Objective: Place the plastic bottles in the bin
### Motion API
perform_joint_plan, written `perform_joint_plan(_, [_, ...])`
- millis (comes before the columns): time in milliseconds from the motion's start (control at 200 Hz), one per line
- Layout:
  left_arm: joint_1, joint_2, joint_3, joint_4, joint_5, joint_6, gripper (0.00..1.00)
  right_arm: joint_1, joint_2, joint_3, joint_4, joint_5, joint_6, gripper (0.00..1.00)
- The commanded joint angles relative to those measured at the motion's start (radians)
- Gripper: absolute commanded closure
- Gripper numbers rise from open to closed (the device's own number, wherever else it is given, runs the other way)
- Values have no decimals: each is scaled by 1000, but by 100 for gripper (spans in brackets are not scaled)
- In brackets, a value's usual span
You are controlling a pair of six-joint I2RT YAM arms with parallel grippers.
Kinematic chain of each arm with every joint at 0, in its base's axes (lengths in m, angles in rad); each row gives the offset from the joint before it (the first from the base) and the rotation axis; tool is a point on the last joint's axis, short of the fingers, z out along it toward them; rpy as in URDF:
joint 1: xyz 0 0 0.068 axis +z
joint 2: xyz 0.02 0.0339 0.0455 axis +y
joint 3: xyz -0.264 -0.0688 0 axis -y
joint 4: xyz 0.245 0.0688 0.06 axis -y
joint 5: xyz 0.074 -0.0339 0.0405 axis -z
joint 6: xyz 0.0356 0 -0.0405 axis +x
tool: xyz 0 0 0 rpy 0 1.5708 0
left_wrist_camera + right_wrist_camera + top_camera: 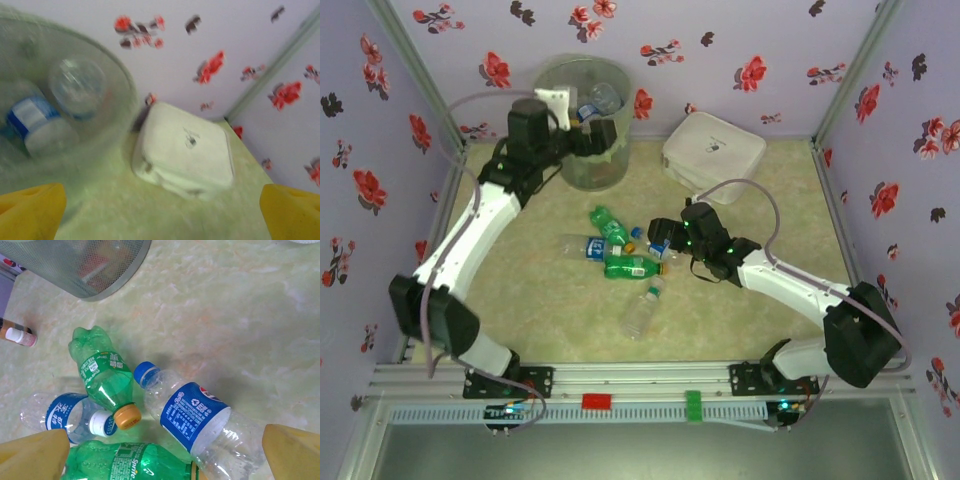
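Hovering left gripper (161, 212): fingers apart, empty, by bin (585, 170)
Right gripper (165, 455): spread wide over plastic bottles (192, 412)

A staged robot test cell is shown — a marbled worktop (720, 330) is boxed in by flower-printed walls (720, 90) on metal posts (855, 70), with a left arm (485, 215) and a right arm (790, 285) bolted to an aluminium rail (640, 378).

The worktop (240, 315) is pale green and marbled, the walls (770, 30) lilac with red and black flowers. Green bottles (102, 375), clear blue-labelled bottles (195, 412), translucent grey bin (585, 170), white box (715, 150).
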Motion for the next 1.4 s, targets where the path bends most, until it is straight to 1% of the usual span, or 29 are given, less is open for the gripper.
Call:
perform_joint_plan(0, [-39, -106, -222, 75, -43, -50, 0, -9, 7, 26, -36, 21, -33, 0])
perform_joint_plan(70, [-86, -185, -385, 131, -46, -127, 0, -9, 3, 23, -32, 22, -32, 0])
perform_joint_plan(140, [-143, -242, -493, 131, -73, -167, 0, -9, -8, 15, -29, 32, -32, 0])
perform_joint_plan(295, [-292, -293, -610, 48, -166, -194, 0, -18, -51, -20, -41, 72, -31, 0])
perform_joint_plan(380, [-368, -281, -635, -7, -203, -223, 0, -29, -78, -32, -68, 88, -33, 0])
perform_joint_plan(570, [-517, -204, -637, -120, -222, -256, 0, -42, -141, -77, -84, 98, -21, 0])
perform_joint_plan(750, [-619, -108, -590, -255, -241, -244, 0, -49, -179, -110, -70, 96, -5, 0])
perform_joint_plan(885, [-674, -37, -567, -317, -251, -227, 0, -50, -188, -118, -69, 93, -6, 0])
perform_joint_plan(1005, [-704, 23, -551, -341, -262, -212, 0, -52, -190, -120, -73, 93, -3, 0])
perform_joint_plan(1260, [-717, 97, -565, -312, -261, -215, 0, -52, -189, -126, -70, 90, 8, 0])
perform_joint_plan(1395, [-718, 121, -566, -318, -262, -206, 4, -53, -186, -128, -68, 93, 8, 0])
